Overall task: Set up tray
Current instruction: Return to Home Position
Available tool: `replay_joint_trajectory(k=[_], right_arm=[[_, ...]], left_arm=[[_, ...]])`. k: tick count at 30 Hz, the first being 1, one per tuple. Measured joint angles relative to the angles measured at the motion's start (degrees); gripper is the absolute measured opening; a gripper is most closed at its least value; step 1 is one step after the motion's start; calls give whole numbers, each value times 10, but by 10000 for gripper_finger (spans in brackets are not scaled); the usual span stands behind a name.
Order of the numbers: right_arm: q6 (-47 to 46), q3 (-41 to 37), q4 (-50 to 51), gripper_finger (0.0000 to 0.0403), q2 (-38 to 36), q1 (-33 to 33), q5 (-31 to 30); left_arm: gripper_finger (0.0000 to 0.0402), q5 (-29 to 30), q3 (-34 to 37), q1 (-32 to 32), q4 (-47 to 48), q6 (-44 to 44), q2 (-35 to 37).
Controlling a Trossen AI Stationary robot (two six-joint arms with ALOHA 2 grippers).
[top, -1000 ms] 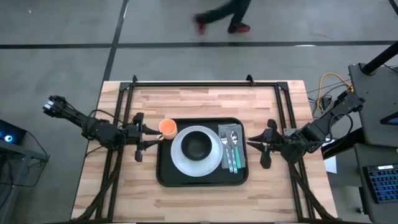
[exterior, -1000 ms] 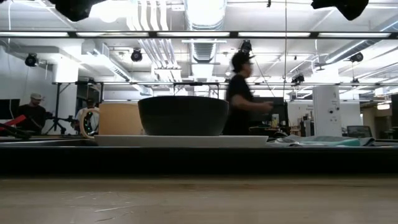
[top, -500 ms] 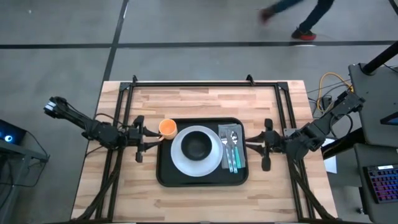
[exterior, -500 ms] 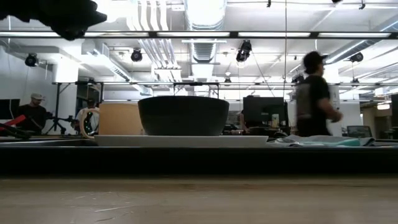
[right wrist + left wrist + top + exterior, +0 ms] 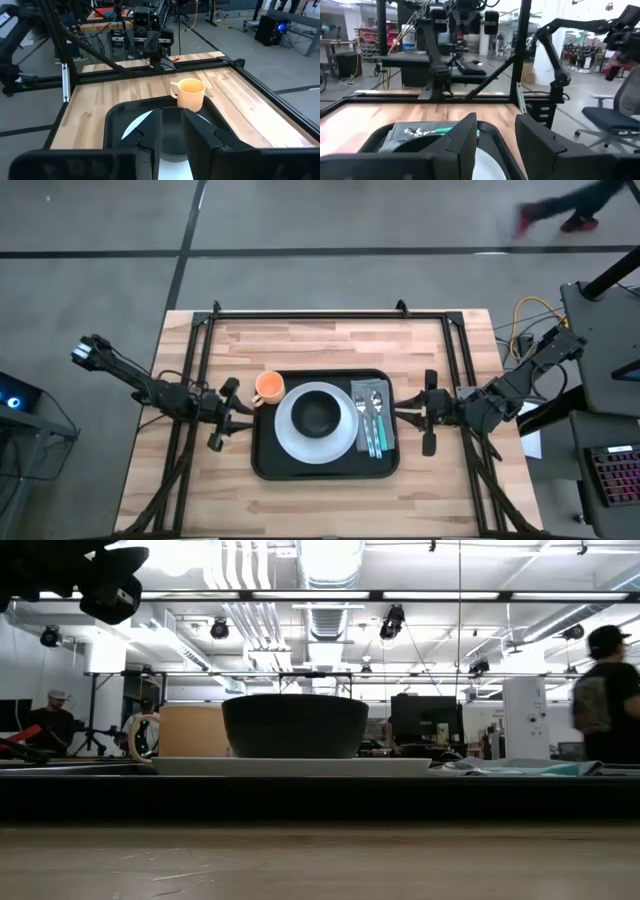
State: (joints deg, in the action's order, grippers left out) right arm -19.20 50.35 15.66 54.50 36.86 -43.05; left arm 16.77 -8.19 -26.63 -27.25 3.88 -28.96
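Background person (image 5: 608, 690) now far right; left hand (image 5: 232, 412) still close to tray (image 5: 262, 465).

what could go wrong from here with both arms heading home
The left gripper sits close to the cup at the tray's left rim; a sideways swing might tip it. The right gripper is just off the right rim by the napkin; a low move might nudge the tray and shift the cutlery.
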Motion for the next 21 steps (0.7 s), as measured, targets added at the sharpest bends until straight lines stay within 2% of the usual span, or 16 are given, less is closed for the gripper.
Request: replay_joint_trajectory(k=[7, 14, 21], right_arm=[[-3, -1, -14, 63, 13, 0, 0], [-32, -1, -17, 63, 38, 0, 0], [-38, -1, -52, 63, 73, 0, 0]], left_arm=[[117, -18, 17, 0, 0, -4, 52], [117, -78, 36, 0, 32, 2, 146], [117, -84, 37, 0, 67, 10, 186]])
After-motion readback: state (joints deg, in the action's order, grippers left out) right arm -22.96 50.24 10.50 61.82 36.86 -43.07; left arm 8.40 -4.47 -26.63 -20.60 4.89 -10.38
